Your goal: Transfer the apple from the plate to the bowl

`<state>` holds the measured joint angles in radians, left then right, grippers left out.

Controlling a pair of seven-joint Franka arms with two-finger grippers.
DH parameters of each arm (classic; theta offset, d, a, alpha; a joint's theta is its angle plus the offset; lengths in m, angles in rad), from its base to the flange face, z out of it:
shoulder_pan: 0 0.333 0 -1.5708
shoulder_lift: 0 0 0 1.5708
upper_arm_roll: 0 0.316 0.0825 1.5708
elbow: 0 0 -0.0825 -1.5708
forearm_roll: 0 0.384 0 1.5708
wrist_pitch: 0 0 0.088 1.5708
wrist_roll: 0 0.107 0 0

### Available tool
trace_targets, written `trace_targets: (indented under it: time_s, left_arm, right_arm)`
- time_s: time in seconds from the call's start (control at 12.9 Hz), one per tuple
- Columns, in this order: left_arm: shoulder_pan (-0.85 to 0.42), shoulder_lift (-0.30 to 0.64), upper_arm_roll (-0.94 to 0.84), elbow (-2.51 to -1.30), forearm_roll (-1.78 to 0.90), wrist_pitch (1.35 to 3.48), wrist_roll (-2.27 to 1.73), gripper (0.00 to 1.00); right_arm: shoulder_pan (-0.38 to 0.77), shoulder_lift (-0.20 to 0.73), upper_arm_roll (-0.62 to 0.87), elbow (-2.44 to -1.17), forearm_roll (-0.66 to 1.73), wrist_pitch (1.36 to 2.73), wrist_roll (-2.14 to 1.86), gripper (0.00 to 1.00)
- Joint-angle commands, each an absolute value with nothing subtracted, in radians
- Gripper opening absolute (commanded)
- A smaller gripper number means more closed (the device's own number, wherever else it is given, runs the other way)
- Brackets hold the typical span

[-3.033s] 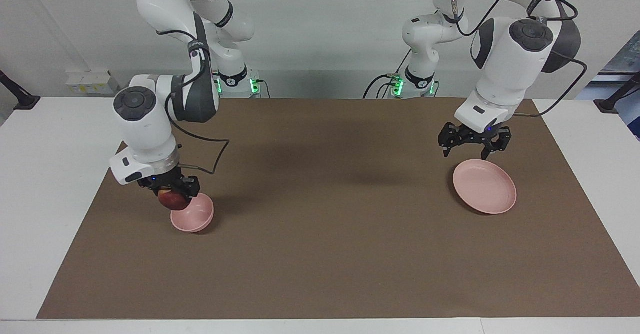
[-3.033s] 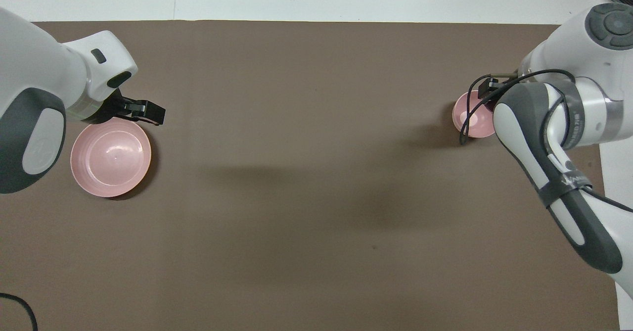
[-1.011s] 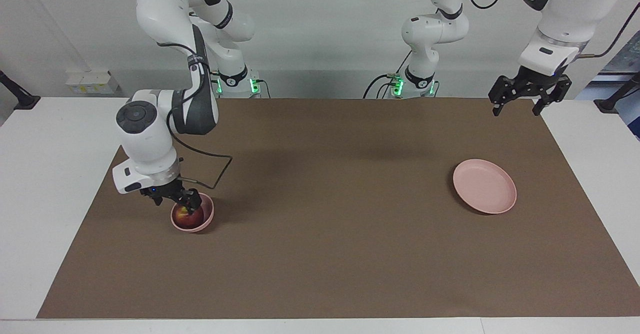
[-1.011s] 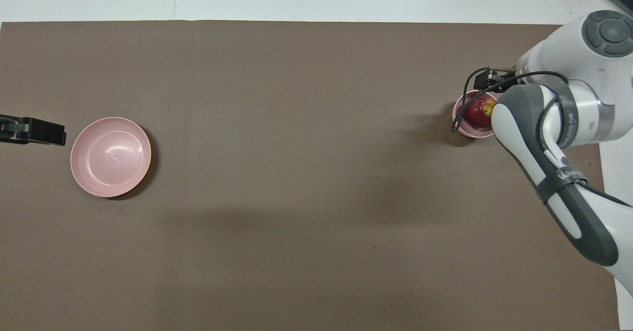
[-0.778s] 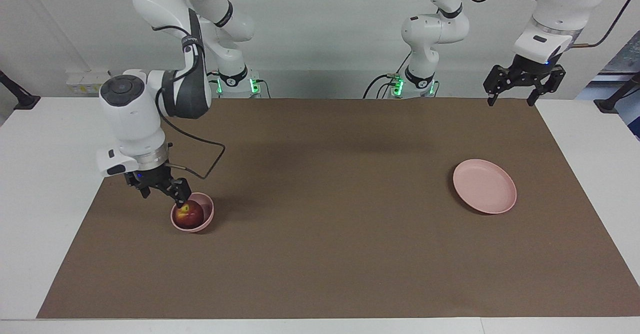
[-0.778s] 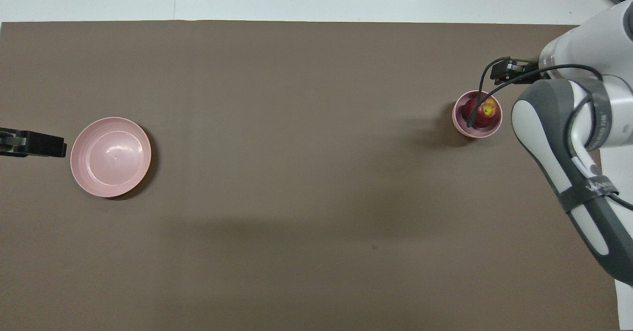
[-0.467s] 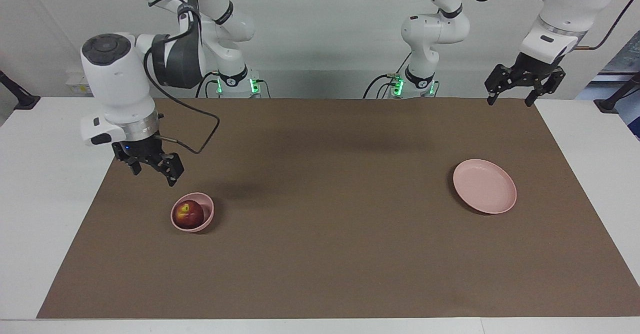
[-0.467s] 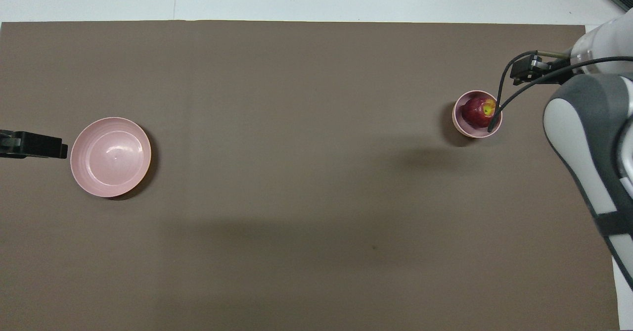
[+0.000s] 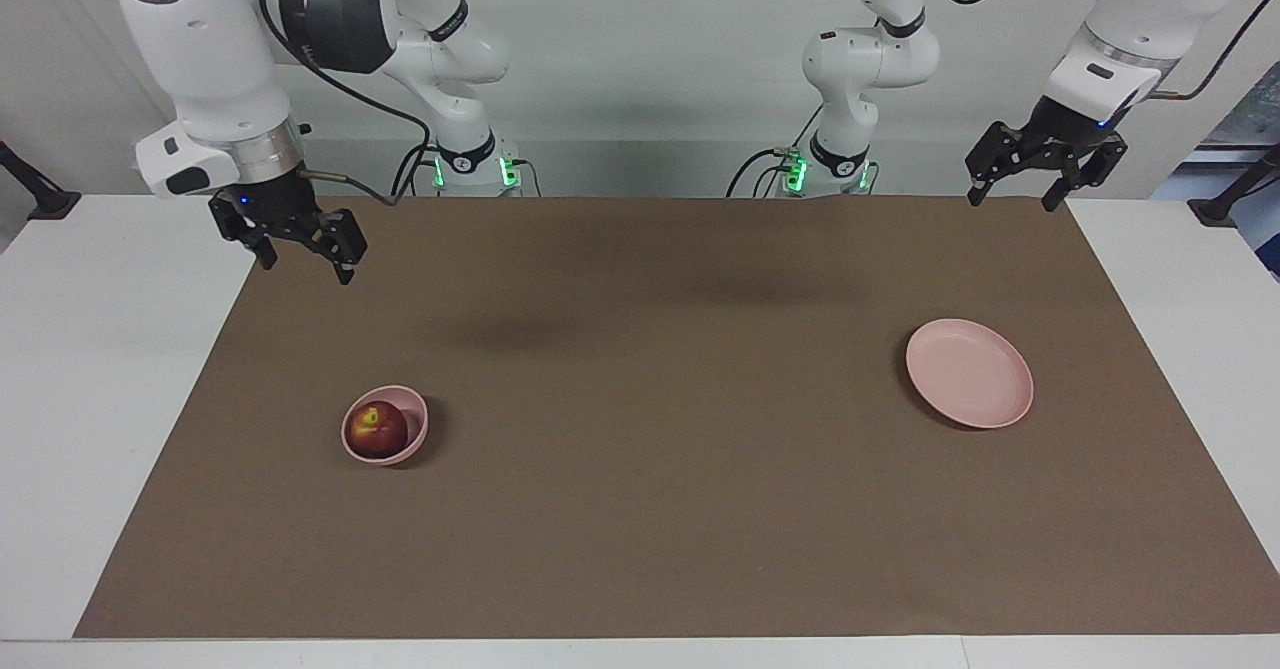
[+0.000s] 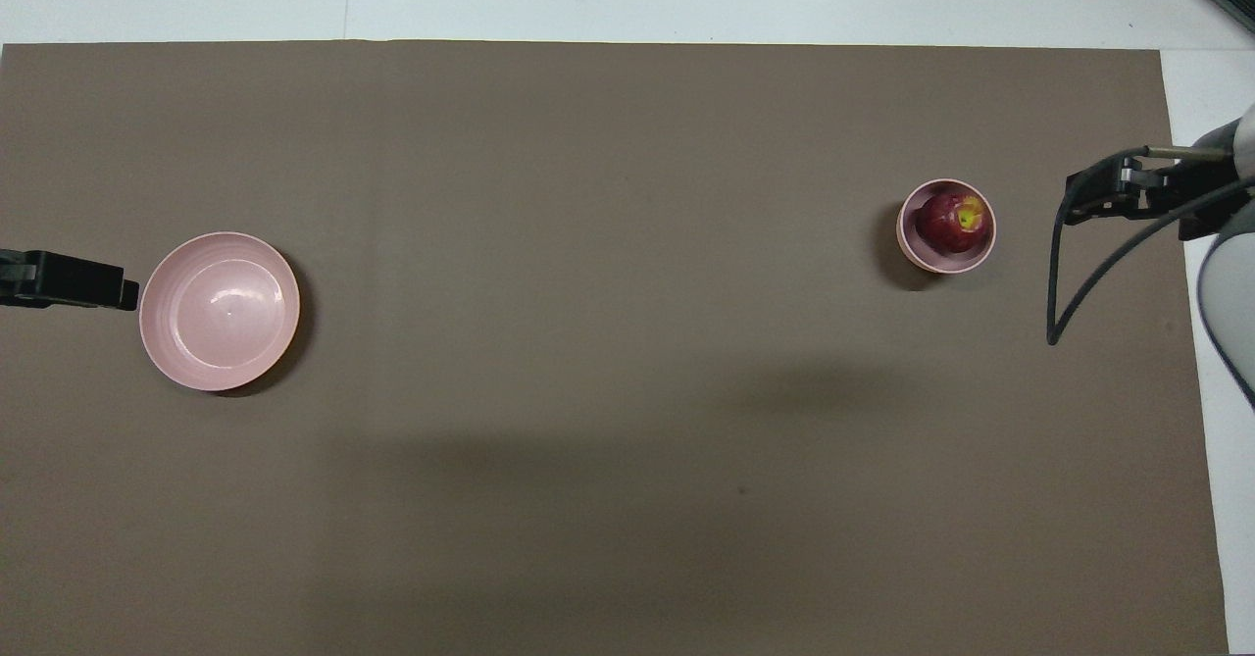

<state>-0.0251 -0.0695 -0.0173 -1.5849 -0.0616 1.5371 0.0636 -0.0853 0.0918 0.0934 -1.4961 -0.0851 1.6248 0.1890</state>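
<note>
The dark red apple [image 9: 377,430] [image 10: 949,222] with its yellowish patch sits inside the small deep pink bowl [image 9: 418,436] [image 10: 931,259], toward the right arm's end of the table. Nothing lies on the wide pink plate [image 9: 970,374] [image 10: 218,311] at the left arm's end. High over the mat's edge hangs my right gripper [image 9: 303,264], open and holding nothing, well apart from the bowl. My left gripper [image 9: 1010,201] is raised over the mat's end by the plate, open and holding nothing.
A brown mat [image 9: 660,469] covers most of the white table [image 9: 90,369]. The right arm's black cable [image 10: 1064,283] loops down beside the gripper. Only the bowl and the plate stand on the mat.
The right gripper has let go of the apple in the bowl, then risen and drawn back toward the mat's edge. The left gripper has risen and moved sideways.
</note>
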Motion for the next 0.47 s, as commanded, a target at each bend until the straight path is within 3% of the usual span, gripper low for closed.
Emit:
trace_targets:
  time_s: [0.0, 0.39]
  left_arm:
    - [-0.051, -0.031, 0.003, -1.519, -0.066, 1.489, 0.075, 1.00]
    - [-0.040, -0.035, 0.009, -1.523, -0.067, 1.480, 0.069, 1.00]
  right_arm:
    - [-0.097, 0.025, 0.094, -1.508, -0.031, 1.562, 0.160, 1.00]
    - [-0.092, -0.003, 0.097, -1.511, -0.031, 1.526, 0.160, 1.00]
